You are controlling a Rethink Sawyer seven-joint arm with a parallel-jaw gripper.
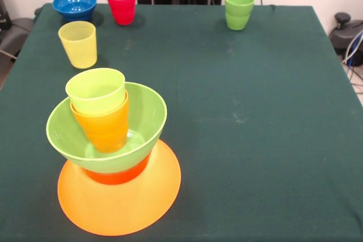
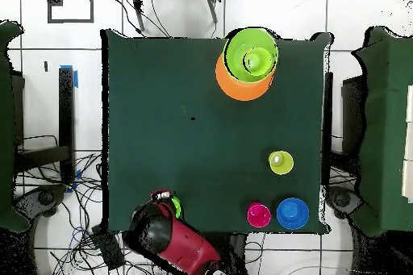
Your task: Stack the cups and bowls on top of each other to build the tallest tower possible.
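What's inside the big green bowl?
The green bowl holds an orange cup, with a lime cup nested in its top. Whether anything sits inside the lime cup cannot be seen; the orange cup's lower part is hidden behind the bowl's wall.

Even, bright light; soft short shadows beside the cups (image 1: pixel 121 4); sharp focus.

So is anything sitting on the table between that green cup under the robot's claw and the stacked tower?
No. In the front view, only bare green cloth lies between the green cup and the tower; the overhead view agrees.
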